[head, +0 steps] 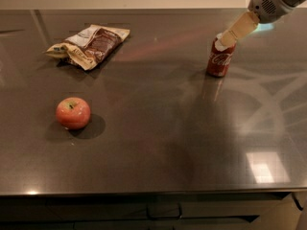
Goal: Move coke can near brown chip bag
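Note:
The coke can [219, 61] stands upright on the dark countertop [158, 128] at the right rear. My gripper [225, 41] reaches down from the upper right corner and its cream tip sits at the can's top, covering the rim. The brown chip bag [91, 44] lies flat at the rear left, far from the can.
A red apple [73, 112] sits at the front left. The counter's front edge runs along the bottom, with drawers below it. A bright light reflection [264, 166] shows at the front right.

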